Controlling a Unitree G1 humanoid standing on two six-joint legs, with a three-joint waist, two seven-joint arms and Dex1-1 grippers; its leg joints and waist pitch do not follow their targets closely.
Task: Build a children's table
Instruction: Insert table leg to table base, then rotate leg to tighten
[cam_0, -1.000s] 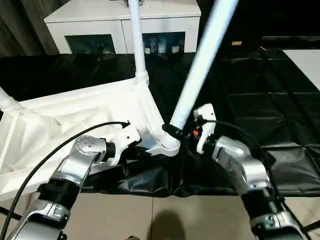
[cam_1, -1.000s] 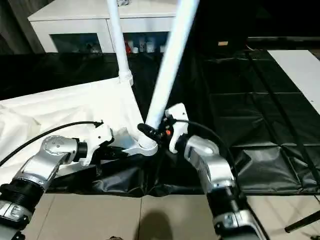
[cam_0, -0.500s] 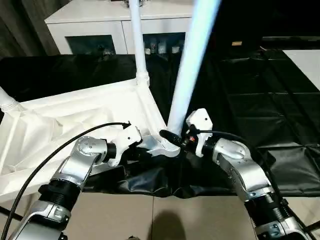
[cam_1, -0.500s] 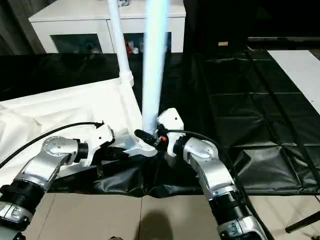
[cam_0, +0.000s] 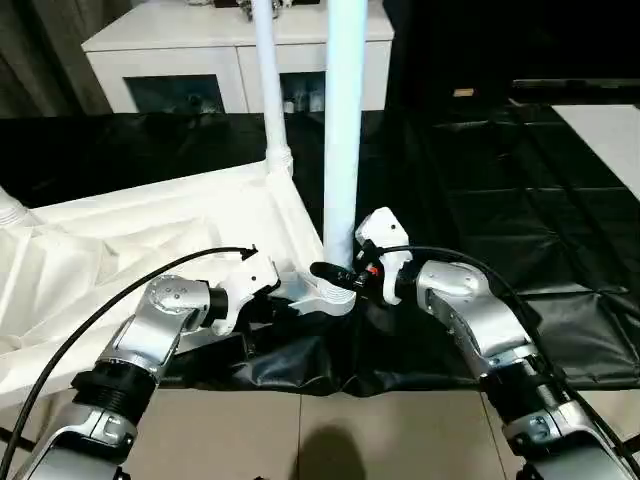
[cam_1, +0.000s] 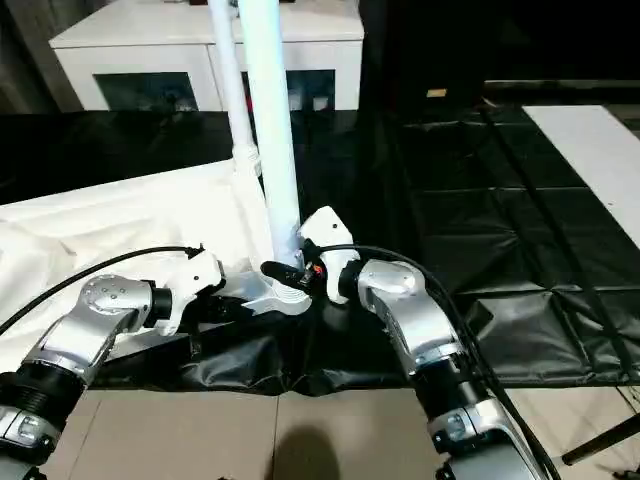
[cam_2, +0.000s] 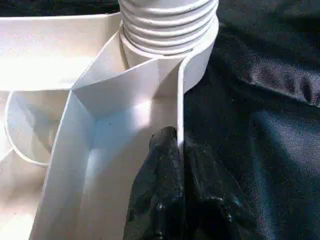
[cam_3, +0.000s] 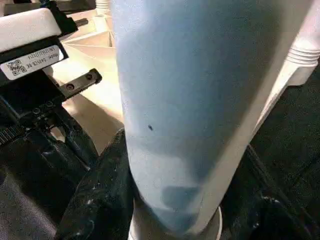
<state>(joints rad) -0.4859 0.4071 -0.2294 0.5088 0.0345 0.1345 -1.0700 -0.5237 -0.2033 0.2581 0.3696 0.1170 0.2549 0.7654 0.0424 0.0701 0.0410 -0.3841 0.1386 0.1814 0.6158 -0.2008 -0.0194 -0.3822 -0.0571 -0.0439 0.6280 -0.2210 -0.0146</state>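
Mid-frame in the head views, top (cam_0: 150, 235) upside down on black table (cam_0: 520, 190), rim pinched shut-tight by left gripper (cam_2: 172, 145) to steady it, while right gripper (cam_0: 335, 272) clamps upright leg (cam_0: 340, 130) low, over the corner socket (cam_0: 325, 293).

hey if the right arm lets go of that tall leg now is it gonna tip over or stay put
Probably stays, loosely. The leg stands near upright with its base in the corner socket, so it likely holds. But it is long and smooth above a small seat, so a sideways nudge could lean it. The right end effector grips low, giving little leverage.
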